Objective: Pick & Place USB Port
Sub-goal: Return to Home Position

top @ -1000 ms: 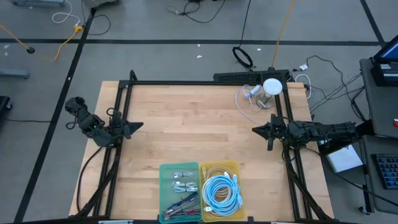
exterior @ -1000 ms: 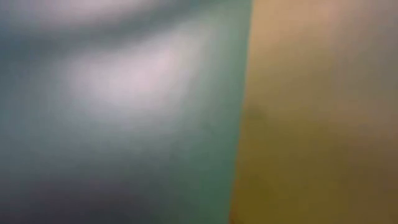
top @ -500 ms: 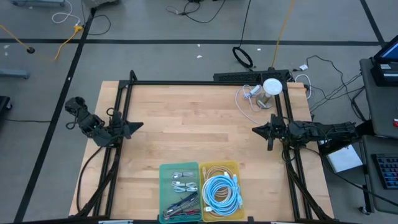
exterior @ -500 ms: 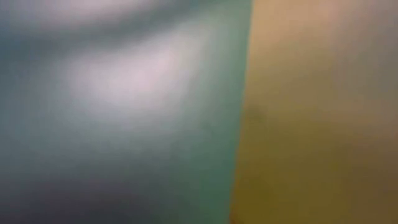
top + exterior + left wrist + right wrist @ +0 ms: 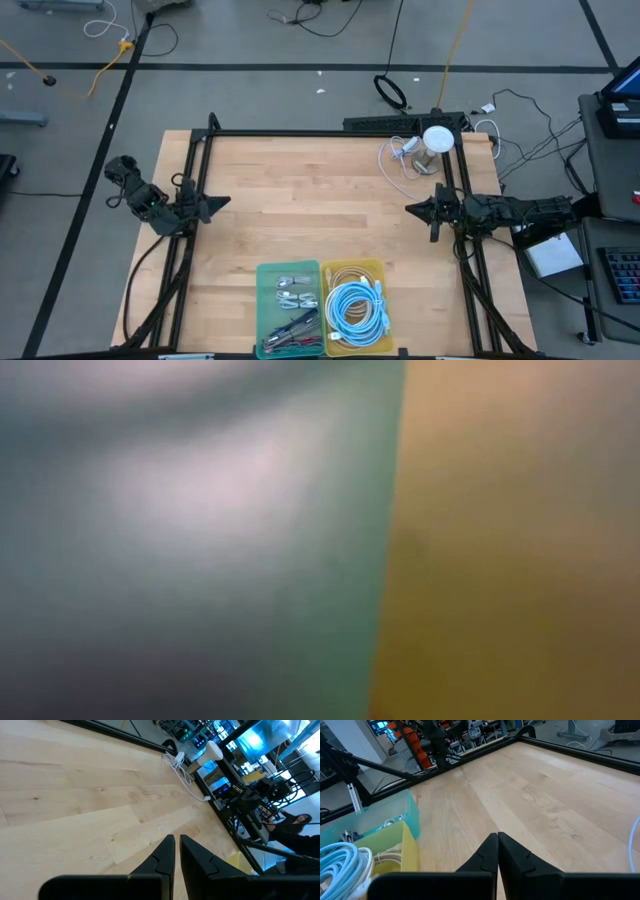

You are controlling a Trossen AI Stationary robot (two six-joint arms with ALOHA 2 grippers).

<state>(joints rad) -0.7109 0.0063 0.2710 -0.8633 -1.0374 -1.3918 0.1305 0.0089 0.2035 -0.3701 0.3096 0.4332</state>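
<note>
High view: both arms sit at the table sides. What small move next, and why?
Probably just stop here: the left gripper and right gripper rest shut and empty at opposite edges of the wooden table, the coiled light-blue cable lies in the yellow plastic bin, and small cables lie in the green plastic bin beside it.

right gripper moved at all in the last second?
No. In the high view the right gripper sits just as far from the white lamp as in both earlier pictures.
</note>
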